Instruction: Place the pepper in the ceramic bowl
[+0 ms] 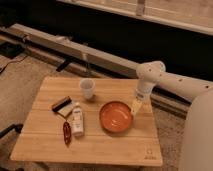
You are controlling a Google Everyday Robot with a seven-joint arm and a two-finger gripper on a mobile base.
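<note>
Camera view shows the task not yet begun in any visible way: the pepper [66, 132] lies on the worktop [115, 147] and the bowl [116, 117] holds nothing. The pincer [136, 105] hangs at the end of the white arm, just beside the bowl's rim and low over the wood, carrying no pepper; whether it is released or clenched I cannot tell. From the pincer, the pepper is well apart, beyond the bowl and then beyond the white bottle [77, 120], just beside that bottle on its farther side. A small cup [87, 88] stands apart from the pincer, past the bowl toward the worktop's back edge. Everything is left to do, by my reading: cross over bowl and bottle, take the pepper, carry it back, drop it in. The pepper's long axis runs from the worktop's front edge toward its back, roughly parallel to the bottle and crosswise to the line from the pincer. Which end is the stem cannot be made out.
</note>
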